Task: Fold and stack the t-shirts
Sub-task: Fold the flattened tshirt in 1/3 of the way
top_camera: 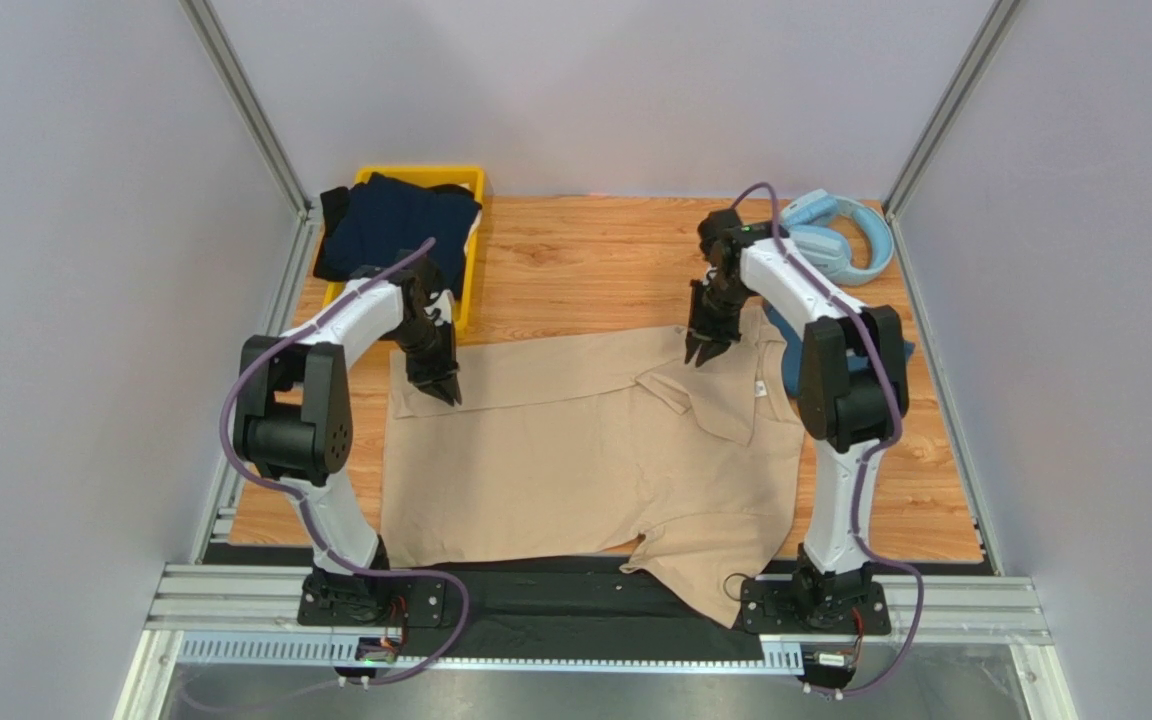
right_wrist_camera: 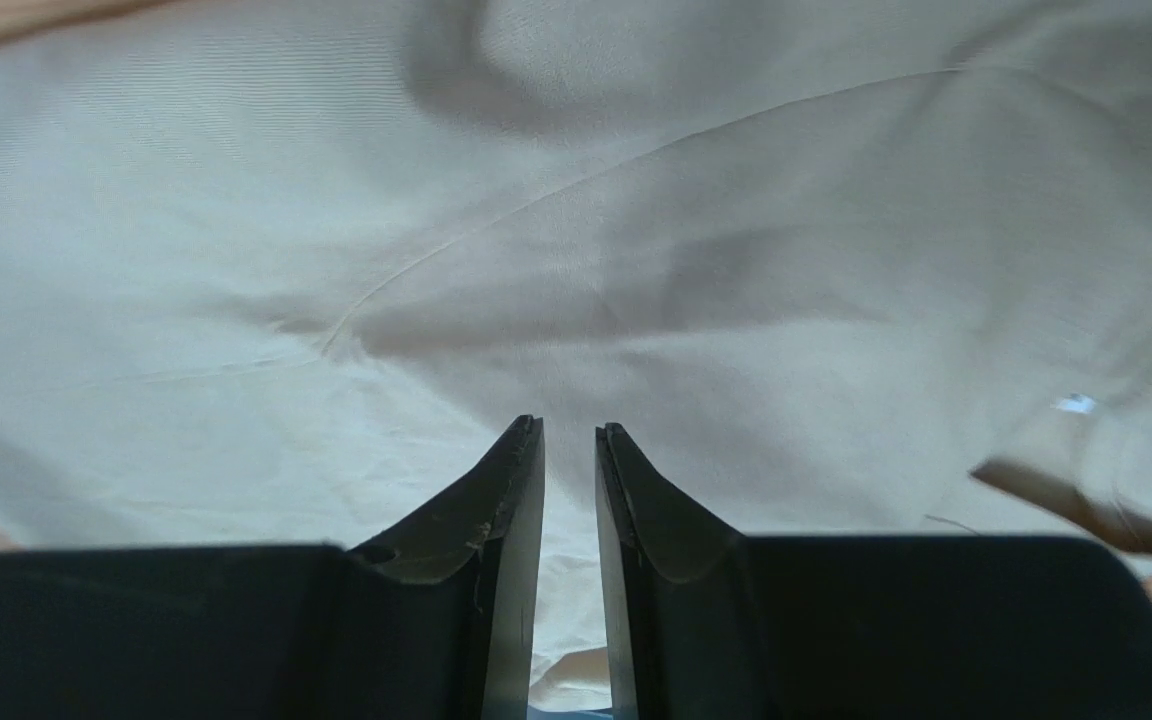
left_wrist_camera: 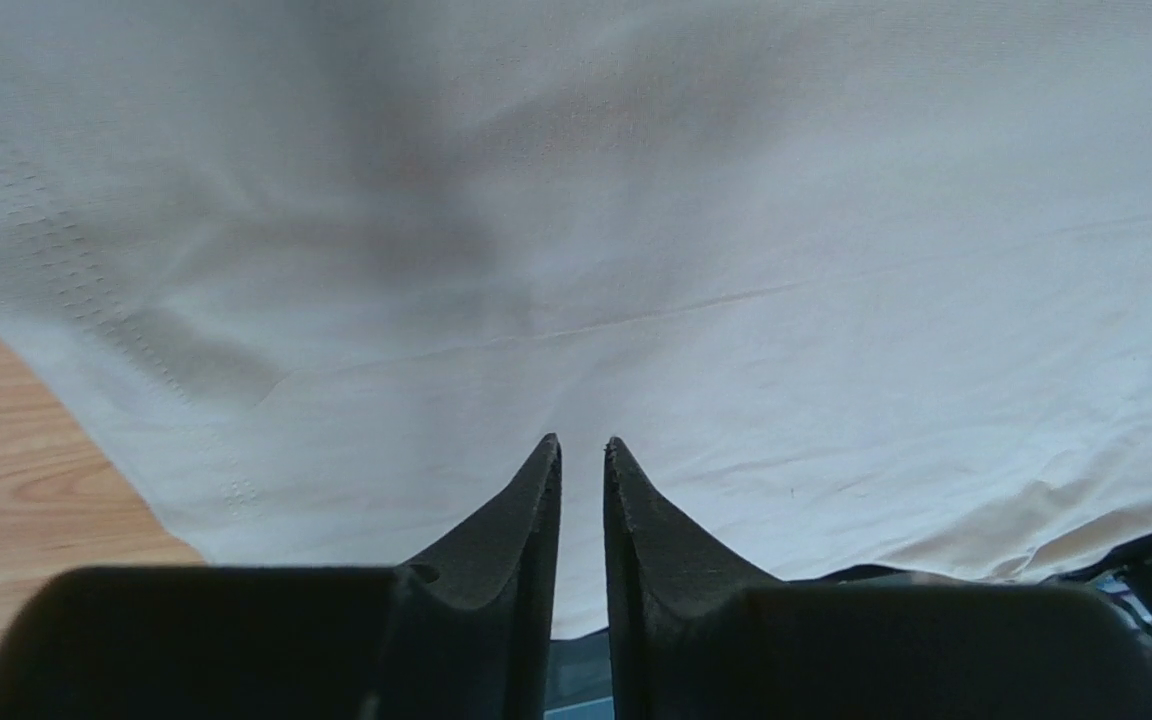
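The beige tee (top_camera: 567,450) lies spread across the table (top_camera: 597,255), collar to the right, with 1 sleeve spilling over the near edge. Both arms hang over its far edge, the left gripper (top_camera: 444,393) above the far hem corner and the right gripper (top_camera: 702,356) above the far shoulder. Each pair of jaws stands a narrow slit apart with nothing between them, and the wrist views show only cloth below.

My guess is the step is to adjust the far side, already folded over toward the near side. To do it well, the jaws probably need to spread wider, come down right at the edge and catch both layers. They should then lift and travel together so the crease runs straight.

The navy tee (top_camera: 394,218) sits in the yellow bin (top_camera: 473,255), far left.
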`<state>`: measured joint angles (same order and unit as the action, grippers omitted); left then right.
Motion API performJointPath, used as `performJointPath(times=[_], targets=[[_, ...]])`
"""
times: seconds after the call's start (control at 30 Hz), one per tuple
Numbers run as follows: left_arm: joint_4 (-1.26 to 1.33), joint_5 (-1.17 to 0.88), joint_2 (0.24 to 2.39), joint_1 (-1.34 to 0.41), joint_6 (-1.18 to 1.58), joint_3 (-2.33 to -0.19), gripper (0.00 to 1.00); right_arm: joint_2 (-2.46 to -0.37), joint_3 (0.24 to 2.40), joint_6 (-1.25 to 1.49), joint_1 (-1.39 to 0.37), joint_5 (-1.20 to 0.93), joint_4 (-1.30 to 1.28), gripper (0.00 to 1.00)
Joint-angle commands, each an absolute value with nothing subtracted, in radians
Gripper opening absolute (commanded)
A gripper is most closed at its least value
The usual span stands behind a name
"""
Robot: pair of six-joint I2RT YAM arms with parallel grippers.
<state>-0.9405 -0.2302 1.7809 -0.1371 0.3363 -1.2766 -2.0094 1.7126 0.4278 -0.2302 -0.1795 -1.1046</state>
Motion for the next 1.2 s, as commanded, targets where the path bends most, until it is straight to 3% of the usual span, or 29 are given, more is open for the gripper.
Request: performJointPath(times=[0.0,0.13,0.23,0.27,1.17], targets=[[-0.887,-0.278,1.839,-0.150,0.374,-1.310,0.18,-2.109,1.713,0.390,-0.285,-0.098,-1.123,0.23],[-0.913,-0.252,1.893,-0.150,0.379,-1.339,0.02,-2.215,1.744,0.390,-0.302,-0.069,-1.140,0.21],[-0.963,-0.198,1.933,-0.152,0.383,-1.373,0.00,-2.269,1.772,0.397,-0.304,-0.022,-1.150,0.11],[-0.972,-0.187,1.948,-0.152,0.388,-1.379,0.00,-2.285,1.784,0.397,-0.304,-0.009,-1.160,0.00],[-1.180,-0.058,2.273,-0.146,0.365,-1.816,0.00,-2.614,2.360,0.403,-0.298,0.028,-1.322,0.00]])
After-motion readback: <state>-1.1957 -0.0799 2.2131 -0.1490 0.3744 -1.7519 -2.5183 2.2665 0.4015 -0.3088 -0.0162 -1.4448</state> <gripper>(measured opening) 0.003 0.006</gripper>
